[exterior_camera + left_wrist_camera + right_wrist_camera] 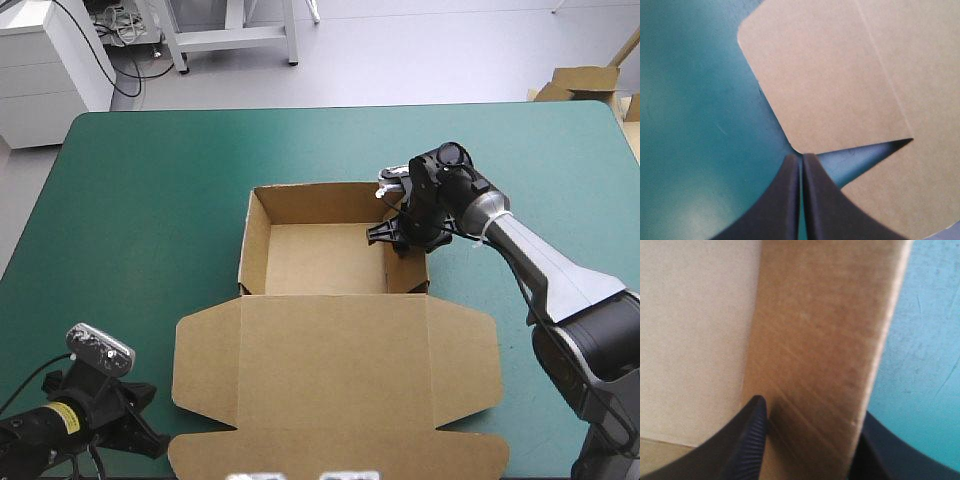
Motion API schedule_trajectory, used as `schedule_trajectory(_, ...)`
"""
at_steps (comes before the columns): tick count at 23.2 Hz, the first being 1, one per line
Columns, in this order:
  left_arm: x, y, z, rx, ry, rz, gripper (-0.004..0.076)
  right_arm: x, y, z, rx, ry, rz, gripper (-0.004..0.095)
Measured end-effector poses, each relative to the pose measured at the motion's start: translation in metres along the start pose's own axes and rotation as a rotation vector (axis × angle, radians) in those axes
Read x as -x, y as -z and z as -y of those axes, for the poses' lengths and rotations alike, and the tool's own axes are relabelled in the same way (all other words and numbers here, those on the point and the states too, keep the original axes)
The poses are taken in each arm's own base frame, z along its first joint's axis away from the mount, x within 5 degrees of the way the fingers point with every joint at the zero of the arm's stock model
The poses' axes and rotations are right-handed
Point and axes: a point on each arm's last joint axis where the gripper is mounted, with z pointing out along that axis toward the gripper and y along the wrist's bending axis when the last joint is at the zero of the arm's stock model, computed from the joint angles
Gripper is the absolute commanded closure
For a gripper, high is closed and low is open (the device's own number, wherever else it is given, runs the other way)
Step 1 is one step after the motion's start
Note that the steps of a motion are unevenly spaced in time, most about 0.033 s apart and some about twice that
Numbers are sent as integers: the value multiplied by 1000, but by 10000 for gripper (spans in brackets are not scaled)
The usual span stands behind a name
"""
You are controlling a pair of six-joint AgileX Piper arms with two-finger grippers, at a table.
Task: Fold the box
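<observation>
The brown box stands mid-table as an open tray with its walls raised. Its lid lies flat toward the near edge, side flaps spread. My right gripper reaches down over the tray's right wall. It is open, one black finger inside the tray and the other outside, with the wall between them. My left gripper is moving in the air near the table's near-left corner. It is shut and empty, its tip just short of the rounded corner of the lid's left flap.
The teal-green cover lies bare to the left of and beyond the tray. More brown board shows past the table's far right corner.
</observation>
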Motion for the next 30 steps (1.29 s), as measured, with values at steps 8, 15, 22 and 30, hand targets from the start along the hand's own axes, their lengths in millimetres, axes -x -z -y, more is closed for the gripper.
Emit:
schedule_trajectory(8, -21, -25, 2, -19, -2, 12, 731, 2, 0, -1, 13, 26, 23, 929)
schedule_trajectory(15, -20, -26, 2, -17, -2, 20, 731, 12, 18, 54, -75, -46, 68, 929)
schedule_trajectory(22, -21, -26, 2, -16, -3, 19, 731, -13, 54, 215, -250, -342, 121, 929)
schedule_trajectory(30, -20, -26, 1, -15, -3, 21, 731, -72, 70, 323, -353, -640, 117, 929)
